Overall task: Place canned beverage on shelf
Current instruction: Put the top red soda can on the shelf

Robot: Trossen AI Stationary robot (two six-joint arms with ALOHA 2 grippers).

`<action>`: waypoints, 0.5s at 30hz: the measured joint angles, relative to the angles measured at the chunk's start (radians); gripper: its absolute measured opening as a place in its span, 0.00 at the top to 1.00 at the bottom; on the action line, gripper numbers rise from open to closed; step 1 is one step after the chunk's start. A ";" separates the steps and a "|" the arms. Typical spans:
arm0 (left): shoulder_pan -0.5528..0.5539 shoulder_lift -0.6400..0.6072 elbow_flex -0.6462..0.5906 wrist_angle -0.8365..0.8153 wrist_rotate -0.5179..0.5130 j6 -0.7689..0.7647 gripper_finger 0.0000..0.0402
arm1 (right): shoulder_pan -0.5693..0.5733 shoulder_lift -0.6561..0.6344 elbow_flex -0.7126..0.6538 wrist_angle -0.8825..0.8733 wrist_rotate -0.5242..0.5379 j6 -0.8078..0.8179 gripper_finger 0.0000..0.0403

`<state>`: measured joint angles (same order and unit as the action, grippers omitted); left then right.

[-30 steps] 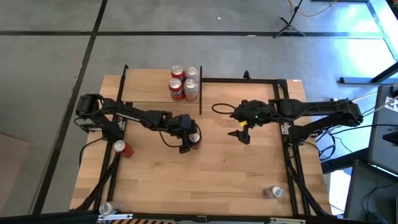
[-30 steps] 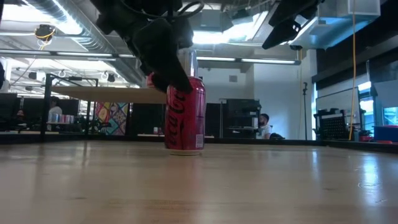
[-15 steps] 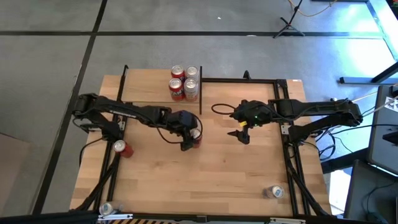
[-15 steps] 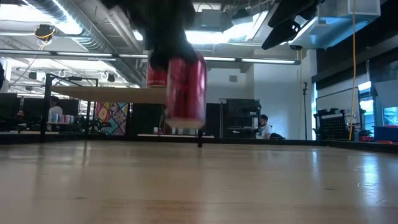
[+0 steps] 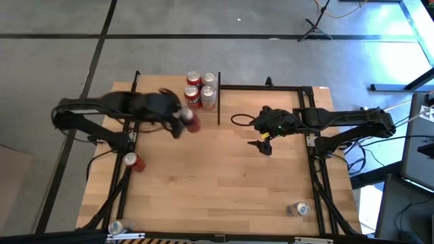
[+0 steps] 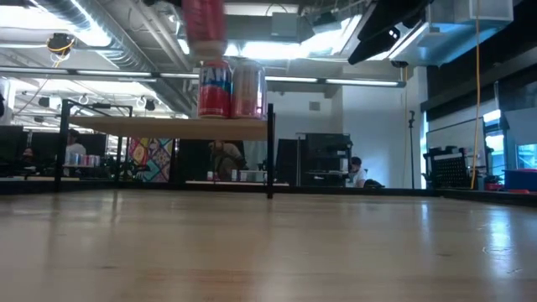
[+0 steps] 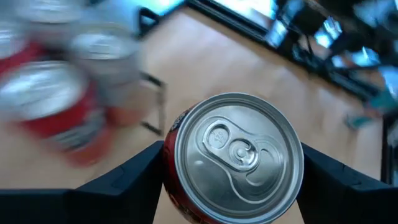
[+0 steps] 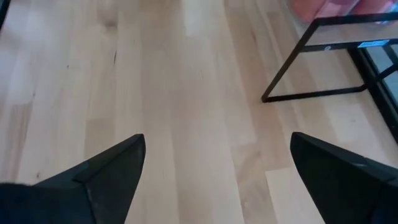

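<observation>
Over your pale wooden counter (image 5: 224, 183), left gripper (image 5: 182, 122) is clamped on the red aluminium drink can (image 5: 190, 122), held beside the black-posted light-wood shelf (image 5: 159, 100); right gripper (image 5: 265, 146) hangs wide open, empty.

The right wrist view looked down past the right gripper (image 8: 217, 180) onto the light-wood tabletop (image 8: 180, 93). Its two dark fingers (image 8: 99, 174) stood wide apart with only bare planks between them; neither touched anything. Beyond the fingers stood the shelf (image 8: 336, 34), seen as a thin black metal frame: a slanted post met the tabletop at a foot, and a low black rail ran from that foot along the wood. A second rail ran higher on the frame, carrying a pale strip with a small blue label. Above that upper rail a blurred pink-red shape (image 8: 329, 7) showed, too indistinct to identify. The shelf's foot stood well apart from both fingers.
</observation>
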<state>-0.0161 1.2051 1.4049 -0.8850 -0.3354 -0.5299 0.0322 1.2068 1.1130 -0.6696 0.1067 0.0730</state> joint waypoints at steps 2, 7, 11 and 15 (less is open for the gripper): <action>0.025 -0.053 0.001 -0.069 -0.015 -0.057 0.33 | 0.000 0.000 0.000 0.015 0.010 -0.003 0.03; 0.176 -0.101 -0.002 -0.226 -0.025 -0.121 0.32 | 0.000 0.000 0.000 0.059 0.046 -0.004 0.03; 0.331 -0.095 -0.002 -0.210 -0.022 -0.057 0.32 | 0.000 0.000 0.000 0.072 0.068 -0.003 0.03; 0.468 -0.063 -0.002 -0.210 0.000 0.037 0.31 | 0.000 0.000 0.000 0.069 0.069 0.014 0.03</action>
<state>0.4523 1.1423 1.4033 -1.0948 -0.3350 -0.4926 0.0322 1.2068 1.1130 -0.6001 0.1757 0.0866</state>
